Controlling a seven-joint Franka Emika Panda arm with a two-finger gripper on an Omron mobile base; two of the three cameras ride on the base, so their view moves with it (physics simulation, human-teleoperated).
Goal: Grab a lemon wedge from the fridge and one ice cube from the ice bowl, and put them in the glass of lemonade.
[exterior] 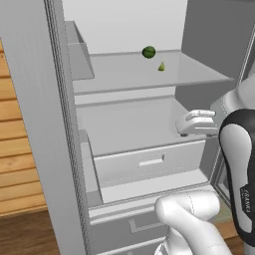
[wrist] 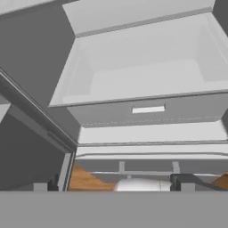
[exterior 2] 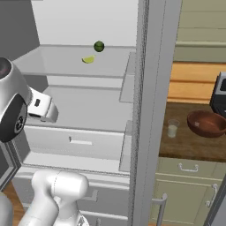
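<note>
The lemon wedge (exterior: 161, 66) lay on the upper shelf (exterior: 149, 74) of the open fridge (exterior: 40, 124), just beside a dark green ball (exterior: 148, 52). Below it the gripper (wrist: 116, 183) hung over the fridge's lower shelf, jaws spread wide and holding nothing. On the wooden counter (exterior 2: 194, 145) right of the fridge, the glass of lemonade (exterior 2: 173, 128) stood near the ice bowl (exterior 2: 207, 123).

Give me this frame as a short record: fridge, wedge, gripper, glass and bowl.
fridge: fridge open, shelves showing
lemon wedge: lemon wedge on the upper shelf, just in front of a dark green ball
gripper: gripper open, holding nothing, over the shelf below the wedge
glass of lemonade: glass of lemonade on the wooden counter
ice bowl: ice bowl beside the glass
</note>
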